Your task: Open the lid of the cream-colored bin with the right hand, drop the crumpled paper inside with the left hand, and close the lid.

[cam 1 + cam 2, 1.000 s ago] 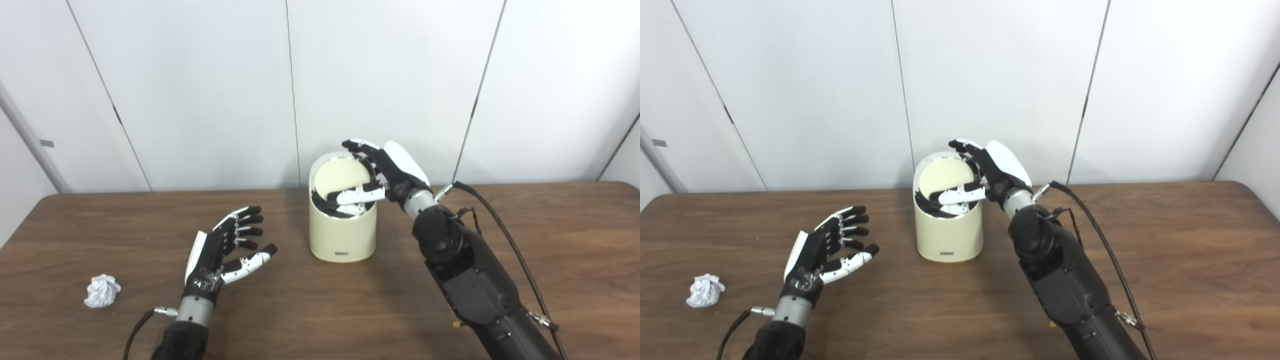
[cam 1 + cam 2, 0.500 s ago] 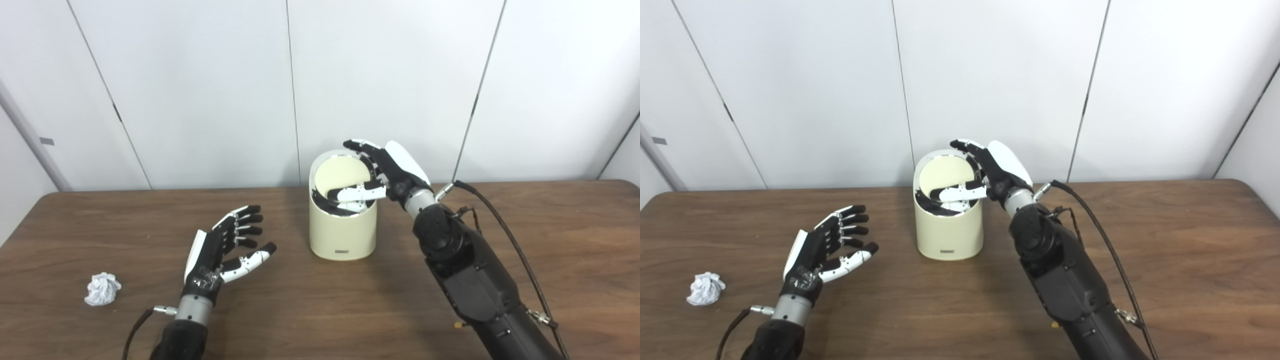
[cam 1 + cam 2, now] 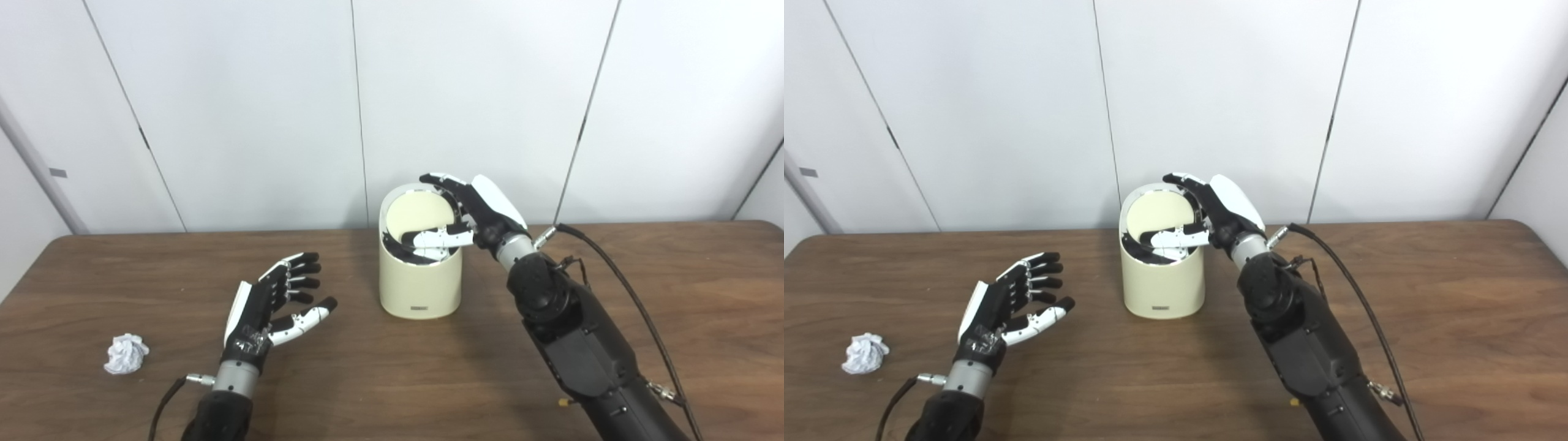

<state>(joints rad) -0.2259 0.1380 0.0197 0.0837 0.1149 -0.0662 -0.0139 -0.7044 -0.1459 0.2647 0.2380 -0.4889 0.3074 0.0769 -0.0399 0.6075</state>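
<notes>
The cream-colored bin stands mid-table with its round lid still shut, set in a dark rim. My right hand holds the lid: fingers curl over its top edge from behind and the thumb lies across its front. Left of the bin, my left hand hovers over the table, palm turned inward, fingers spread, holding nothing. The crumpled white paper lies on the table at the far left, well apart from the left hand.
The brown wooden table runs across the whole view, backed by white wall panels. A black cable trails from my right wrist over the table's right side.
Almost nothing. My right hand is still at the shut lid, and the left hand has not moved. Paper and bin are in the same spots.
</notes>
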